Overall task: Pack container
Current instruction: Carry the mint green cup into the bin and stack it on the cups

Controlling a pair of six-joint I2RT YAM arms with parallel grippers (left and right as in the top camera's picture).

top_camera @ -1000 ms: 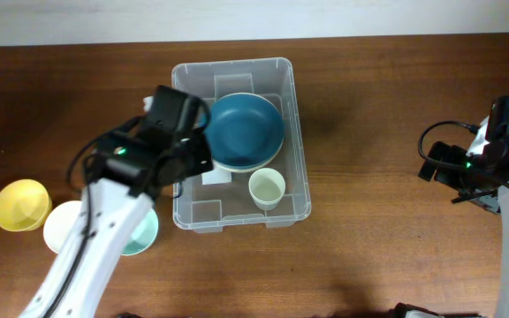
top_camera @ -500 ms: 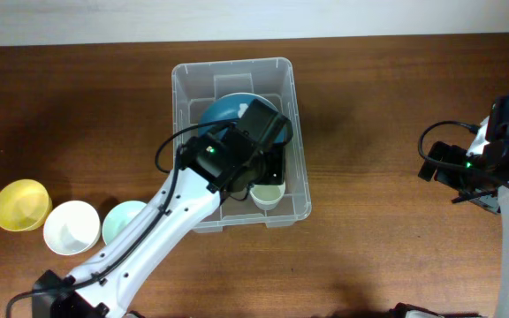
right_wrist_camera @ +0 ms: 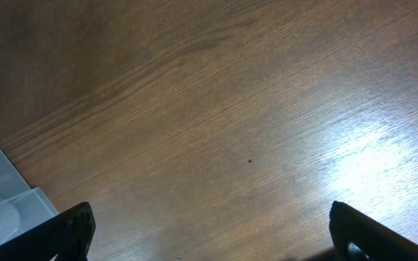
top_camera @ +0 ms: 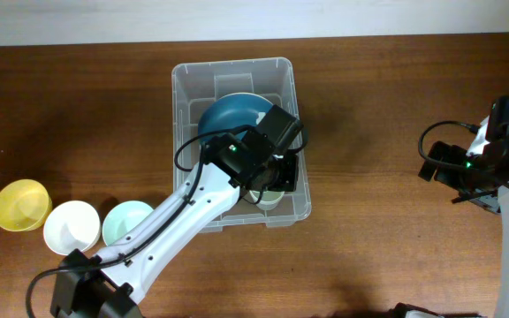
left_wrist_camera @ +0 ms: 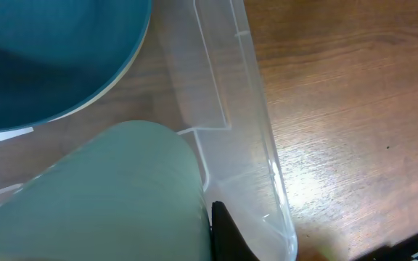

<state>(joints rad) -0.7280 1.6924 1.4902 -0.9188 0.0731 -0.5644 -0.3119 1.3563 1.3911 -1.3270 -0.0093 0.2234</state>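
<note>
A: Status of left end effector (top_camera: pixel 275 175)?
B: Pinched narrow, above the container (top_camera: pixel 233 64), right beside a pale cup (left_wrist_camera: pixel 100 196); blue bowl (top_camera: pixel 228 119) just ahead of it.
A: And right end effector (right_wrist_camera: pixel 210 235)?
B: Spread wide above the worktop (right_wrist_camera: pixel 231 109), container well off to its left.

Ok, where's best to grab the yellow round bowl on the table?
Probably grip the yellow round bowl by its left rim, from straight above, one finger inside, one outside: it sits upright, mouth open, and the white round bowl crowds its right side.
</note>
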